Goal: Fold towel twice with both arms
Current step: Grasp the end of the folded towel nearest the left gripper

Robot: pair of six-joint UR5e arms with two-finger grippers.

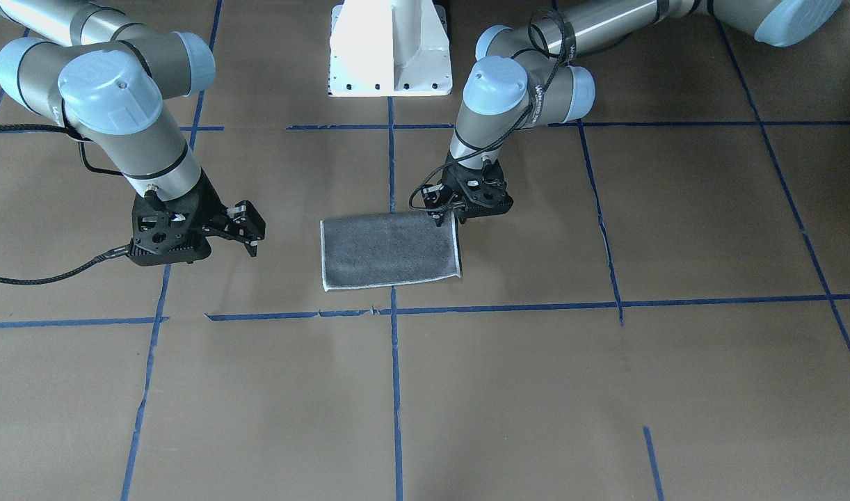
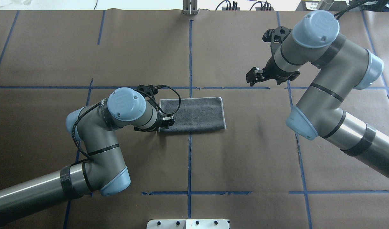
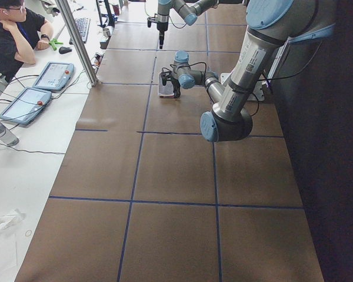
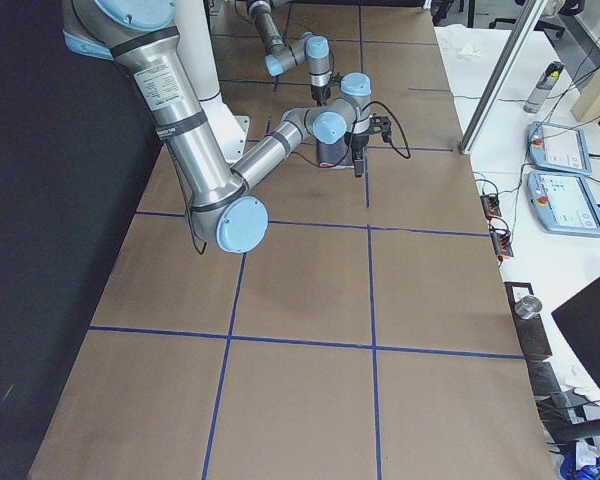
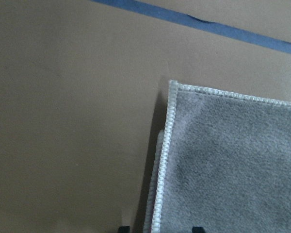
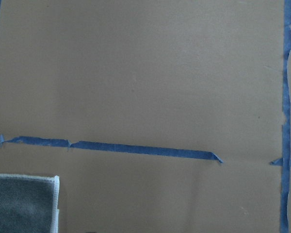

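First fold judged done: towel (image 1: pixel 390 250) lies flat on the table (image 1: pixel 536 390) as a grey-up rectangle, with two layers showing at its edge in the left wrist view. Second fold not yet made. Left gripper (image 1: pixel 447 219) sits low at one short-end corner, jaws spread astride the edge and nothing pinched. Right gripper (image 1: pixel 251 233) hangs spread and empty, well apart from the towel.

Brown table (image 1: pixel 536 403), blue tape grid (image 1: pixel 396 390)

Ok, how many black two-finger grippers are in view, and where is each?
2. The left gripper is down at the folded grey terry towel's near-left corner, jaws straddling its edge. The right gripper hangs off to the towel's right, not touching it.
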